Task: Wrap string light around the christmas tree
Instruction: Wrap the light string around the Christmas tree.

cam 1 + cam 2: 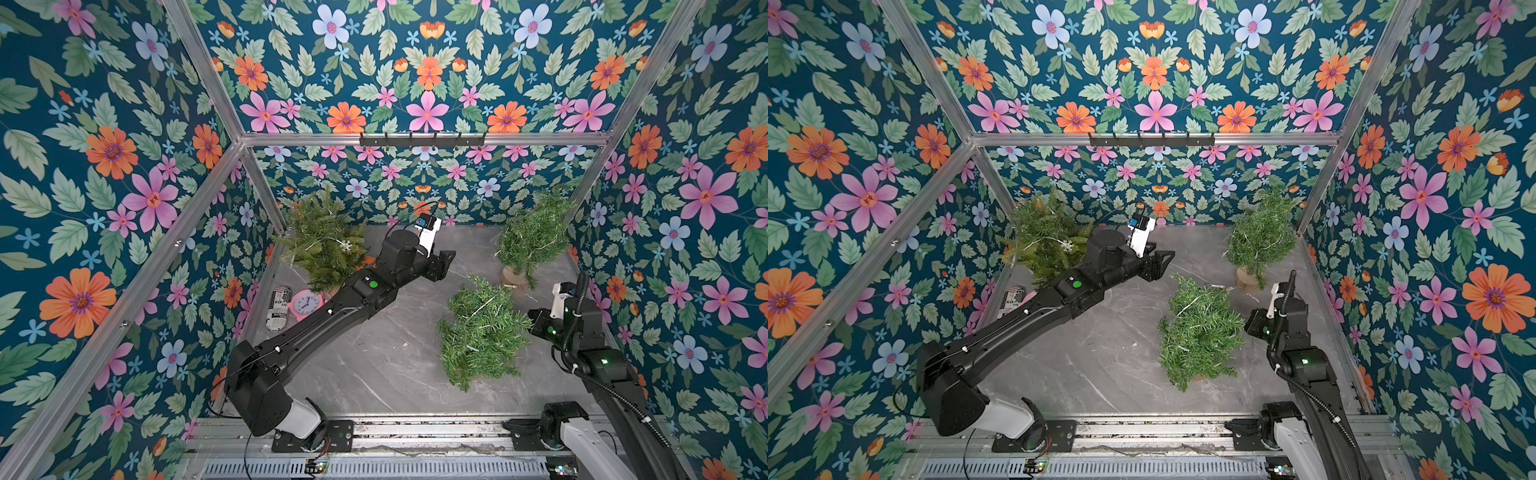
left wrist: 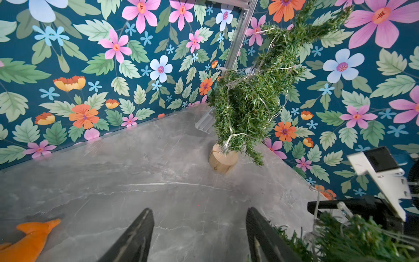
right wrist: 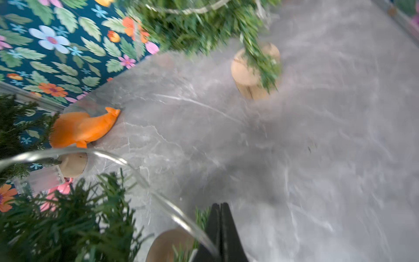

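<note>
One christmas tree (image 1: 482, 332) stands on the near right of the tabletop (image 1: 374, 361), with pale strands of string light (image 3: 123, 161) draped across its branches. My right tool (image 3: 220, 211) sits at its right side, fingers pressed together. The clear wire curves up to them, but I cannot tell whether they pinch it. My left tool (image 2: 199, 209) hangs partly open and empty over the far middle. A second tree (image 1: 320, 245) fills the far left corner, a third tree (image 1: 534, 232) the far right.
</note>
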{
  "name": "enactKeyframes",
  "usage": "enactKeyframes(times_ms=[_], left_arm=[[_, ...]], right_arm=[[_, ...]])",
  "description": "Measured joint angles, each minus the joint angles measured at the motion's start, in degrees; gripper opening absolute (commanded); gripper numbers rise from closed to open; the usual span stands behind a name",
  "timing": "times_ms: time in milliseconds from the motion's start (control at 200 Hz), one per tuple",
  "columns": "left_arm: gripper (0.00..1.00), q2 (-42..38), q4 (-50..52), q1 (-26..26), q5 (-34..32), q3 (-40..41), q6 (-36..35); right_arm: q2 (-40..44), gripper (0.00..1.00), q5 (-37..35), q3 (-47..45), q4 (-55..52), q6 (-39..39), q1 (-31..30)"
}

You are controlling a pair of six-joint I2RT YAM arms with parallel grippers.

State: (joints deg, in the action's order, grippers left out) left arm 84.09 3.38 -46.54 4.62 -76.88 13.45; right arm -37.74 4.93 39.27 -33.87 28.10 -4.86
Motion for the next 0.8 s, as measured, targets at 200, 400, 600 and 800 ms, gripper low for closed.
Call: enactKeyframes(times_ms=[200,400,600,800], left_arm=[[0.67,-3.7,-0.7,0.0,-0.7,3.9,1.4],[0.66,-8.5,-1.4,0.0,-0.8,9.0,3.3],[0.64,-12.5,-1.7,0.0,-0.2,14.1,5.0],[0.62,-17.7,-2.1,0.0,-0.2,21.2,6.6]], right_arm=[[7.2,0.0,1.1,1.2,-9.6,4.3,0.0],[11.8,0.0,5.8,6.1,-17.1,6.2,0.0],[11.0,0.0,13.0,12.2,-24.5,5.9,0.0],[11.0,0.0,19.0,17.3,-30.0,4.3,0.0]])
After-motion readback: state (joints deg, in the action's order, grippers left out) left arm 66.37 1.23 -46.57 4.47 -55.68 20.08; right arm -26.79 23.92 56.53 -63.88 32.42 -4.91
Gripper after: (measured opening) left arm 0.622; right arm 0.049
